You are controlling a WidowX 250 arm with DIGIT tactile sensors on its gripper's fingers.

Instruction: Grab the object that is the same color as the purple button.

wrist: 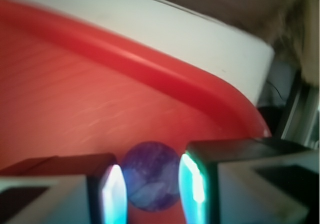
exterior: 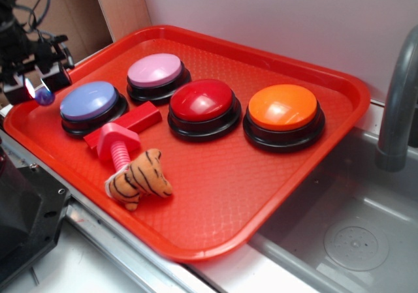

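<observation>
The object, a tiny dark purple translucent ball (exterior: 44, 96), sits between my gripper's (exterior: 42, 89) fingers at the tray's far left corner, just left of the bluish-purple button (exterior: 88, 100). In the wrist view the ball (wrist: 151, 176) fills the gap between the two glowing pads (wrist: 114, 194), touching both, with the red tray floor (wrist: 75, 99) behind it. The gripper (wrist: 152, 186) is shut on the ball. Whether the ball rests on the tray or hangs just above it cannot be told.
On the red tray (exterior: 215, 195) stand a pink button (exterior: 155, 70), a red button (exterior: 202, 101) and an orange button (exterior: 283, 107). A red block (exterior: 140, 117), a pink plastic bolt (exterior: 114, 143) and a striped plush tiger (exterior: 138, 179) lie near the front. A sink (exterior: 339, 234) and grey faucet (exterior: 398, 104) are at the right.
</observation>
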